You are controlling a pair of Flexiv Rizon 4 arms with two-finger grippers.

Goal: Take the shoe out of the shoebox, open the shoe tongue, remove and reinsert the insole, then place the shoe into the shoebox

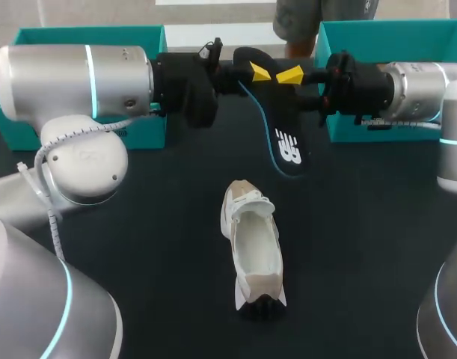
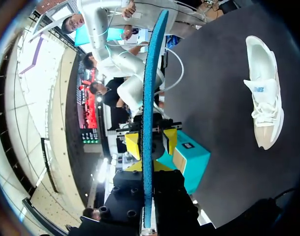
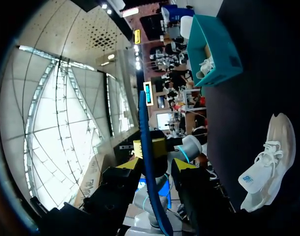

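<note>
A black insole (image 1: 288, 146) with a blue edge hangs in the air above the far middle of the table. My left gripper (image 1: 259, 72) is shut on its upper end; in the left wrist view the insole (image 2: 150, 73) stands edge-on, pinched by that gripper (image 2: 150, 142). My right gripper (image 1: 290, 75) faces it from the other side. Its fingers stand open, with the insole (image 3: 146, 128) between them and a gap on one side of the gripper (image 3: 157, 164). The white and beige shoe (image 1: 254, 243) lies on the dark table below, its tongue pulled up.
A teal shoebox (image 1: 86, 34) stands at the back left behind my left arm. Another teal box (image 1: 378, 30) stands at the back right behind my right arm. The shoe (image 2: 263, 93) (image 3: 265, 167) lies alone mid-table.
</note>
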